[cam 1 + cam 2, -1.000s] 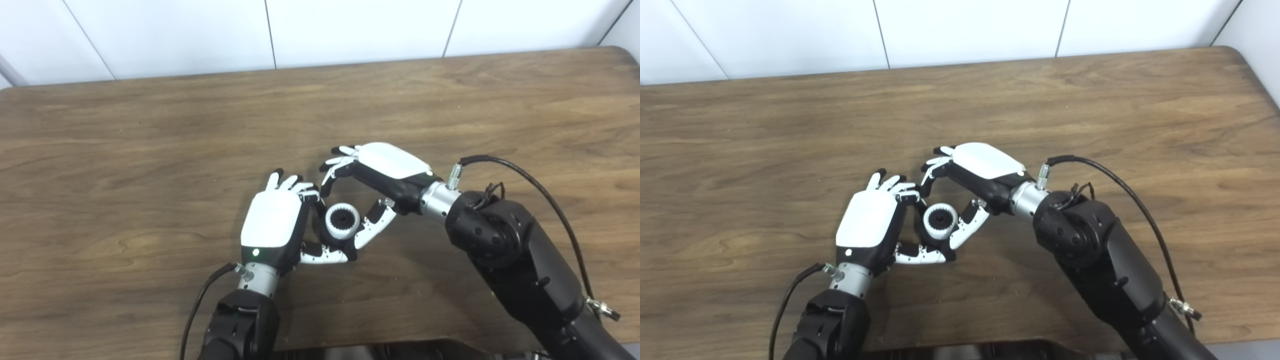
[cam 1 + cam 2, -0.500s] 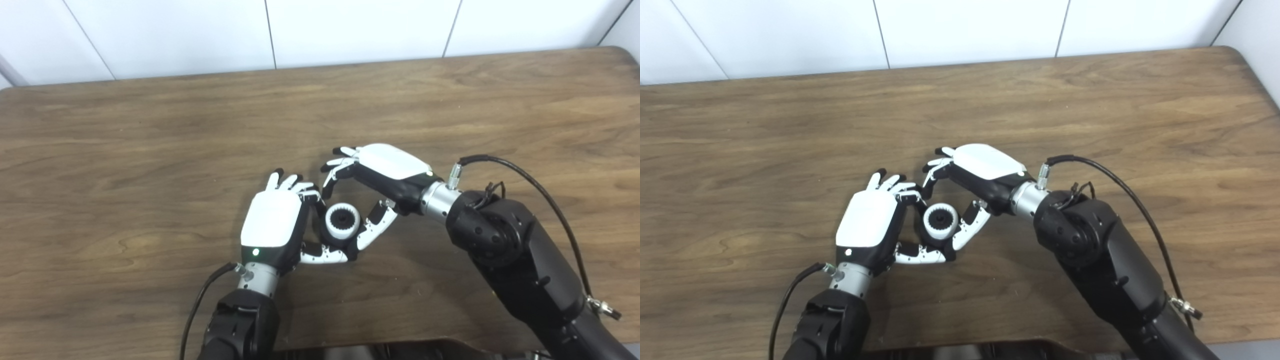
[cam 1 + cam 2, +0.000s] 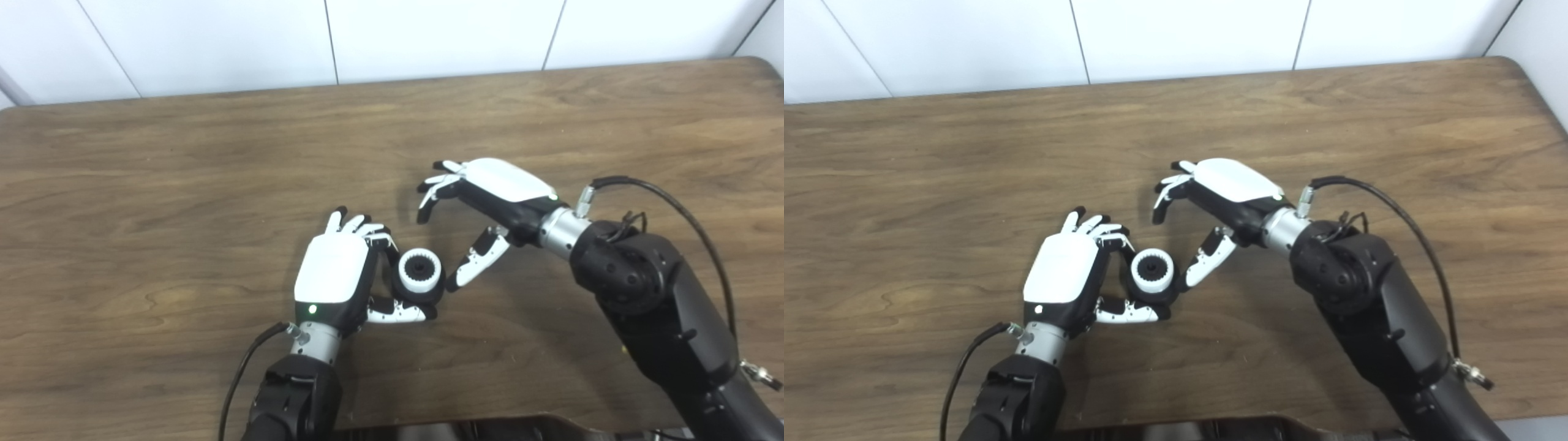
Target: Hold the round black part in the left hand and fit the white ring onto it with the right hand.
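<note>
Two hands in view, only one loaded: left hand (image 3: pixel 334 275) is wrapped round the round black part (image 3: pixel 422 291) w/ thumb curling under the near side and fingers (image 3: pixel 375 236) hooked over the far-left side, part resting on or just above the table (image 3: pixel 184 184), can't tell which. White ring (image 3: pixel 419 270) sits on top of the black part, toothed inner edge facing up, dark hub showing through its centre; looks seated, tho depth of fit not visible. Right hand (image 3: pixel 1222 205) is spread and holds nothing, fingers apart and arched above the wood up-right of the part, thumb tip just beside the part's right edge, prob. not touching. Handling, as a guess: both pieces look like small rigid plastic, light, smooth-sided so a bit slippery; ring thin-walled, so squeeze lightly. Best hold on the black part is its lower outer wall, where left hand already is, leaving the top free; ring best pinched by outer rim, opp. sides, pressed down evenly to avoid cocking. Beyond the hands, only bare wood and white wall panels.
</note>
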You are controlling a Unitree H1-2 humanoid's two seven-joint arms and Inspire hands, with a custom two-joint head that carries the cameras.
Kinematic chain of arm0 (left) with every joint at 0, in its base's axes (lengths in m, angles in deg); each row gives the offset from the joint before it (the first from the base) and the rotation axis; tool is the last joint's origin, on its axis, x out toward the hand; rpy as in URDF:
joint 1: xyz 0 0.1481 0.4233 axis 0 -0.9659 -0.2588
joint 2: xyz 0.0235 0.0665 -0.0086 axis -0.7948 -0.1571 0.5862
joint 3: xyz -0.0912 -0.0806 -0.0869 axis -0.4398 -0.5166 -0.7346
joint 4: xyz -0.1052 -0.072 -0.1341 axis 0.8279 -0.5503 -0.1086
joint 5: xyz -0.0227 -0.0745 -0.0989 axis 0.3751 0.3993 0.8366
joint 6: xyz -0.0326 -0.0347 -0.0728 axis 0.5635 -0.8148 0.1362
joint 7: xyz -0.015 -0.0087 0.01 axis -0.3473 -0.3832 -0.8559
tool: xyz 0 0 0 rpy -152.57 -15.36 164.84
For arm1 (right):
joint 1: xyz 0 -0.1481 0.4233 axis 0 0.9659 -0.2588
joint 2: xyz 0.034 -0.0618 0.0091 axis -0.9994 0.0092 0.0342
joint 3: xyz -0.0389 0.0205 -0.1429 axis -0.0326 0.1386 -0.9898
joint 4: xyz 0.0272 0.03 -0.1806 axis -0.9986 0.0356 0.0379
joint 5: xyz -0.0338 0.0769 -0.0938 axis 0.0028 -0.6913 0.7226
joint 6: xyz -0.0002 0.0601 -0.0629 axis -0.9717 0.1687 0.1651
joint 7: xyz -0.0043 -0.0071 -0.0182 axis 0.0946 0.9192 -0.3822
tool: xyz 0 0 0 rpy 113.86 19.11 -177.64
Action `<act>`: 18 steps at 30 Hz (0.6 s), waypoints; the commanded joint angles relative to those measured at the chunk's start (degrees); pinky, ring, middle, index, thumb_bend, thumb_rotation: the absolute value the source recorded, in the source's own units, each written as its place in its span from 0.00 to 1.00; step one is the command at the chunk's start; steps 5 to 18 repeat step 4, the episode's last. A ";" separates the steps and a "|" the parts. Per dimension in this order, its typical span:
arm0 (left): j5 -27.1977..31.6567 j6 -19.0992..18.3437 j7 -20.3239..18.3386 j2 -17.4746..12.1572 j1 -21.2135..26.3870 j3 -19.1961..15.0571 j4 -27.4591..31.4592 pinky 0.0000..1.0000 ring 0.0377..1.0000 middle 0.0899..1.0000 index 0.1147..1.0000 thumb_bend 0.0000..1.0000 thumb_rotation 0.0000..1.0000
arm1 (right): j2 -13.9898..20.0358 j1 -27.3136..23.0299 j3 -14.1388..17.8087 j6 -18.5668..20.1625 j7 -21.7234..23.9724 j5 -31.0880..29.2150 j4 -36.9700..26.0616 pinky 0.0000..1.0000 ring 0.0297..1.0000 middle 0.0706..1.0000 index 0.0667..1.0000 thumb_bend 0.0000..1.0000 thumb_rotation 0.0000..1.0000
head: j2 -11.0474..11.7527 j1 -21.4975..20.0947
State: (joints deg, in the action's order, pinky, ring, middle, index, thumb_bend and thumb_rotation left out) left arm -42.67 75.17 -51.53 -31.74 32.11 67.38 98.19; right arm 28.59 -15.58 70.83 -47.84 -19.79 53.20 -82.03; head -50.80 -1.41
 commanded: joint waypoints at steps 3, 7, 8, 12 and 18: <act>0.93 1.05 0.53 -0.45 -0.22 -0.17 -1.10 1.00 0.87 0.75 0.42 0.52 0.06 | 1.10 -0.42 2.74 -0.35 -2.08 -0.71 -2.66 1.00 0.97 0.86 0.64 1.00 0.24 | 0.02 -0.03; 1.02 1.12 0.62 -0.54 -0.19 -0.22 -1.17 1.00 0.87 0.75 0.42 0.52 0.06 | 1.30 -0.30 3.19 -0.44 -2.18 -0.86 -2.67 1.00 0.97 0.86 0.64 1.00 0.24 | 0.09 -0.12; 1.02 1.12 0.62 -0.54 -0.19 -0.22 -1.17 1.00 0.87 0.75 0.42 0.52 0.06 | 1.30 -0.30 3.19 -0.44 -2.18 -0.86 -2.67 1.00 0.97 0.86 0.64 1.00 0.24 | 0.09 -0.12; 1.02 1.12 0.62 -0.54 -0.19 -0.22 -1.17 1.00 0.87 0.75 0.42 0.52 0.06 | 1.30 -0.30 3.19 -0.44 -2.18 -0.86 -2.67 1.00 0.97 0.86 0.64 1.00 0.24 | 0.09 -0.12; 1.02 1.12 0.62 -0.54 -0.19 -0.22 -1.17 1.00 0.87 0.75 0.42 0.52 0.06 | 1.30 -0.30 3.19 -0.44 -2.18 -0.86 -2.67 1.00 0.97 0.86 0.64 1.00 0.24 | 0.09 -0.12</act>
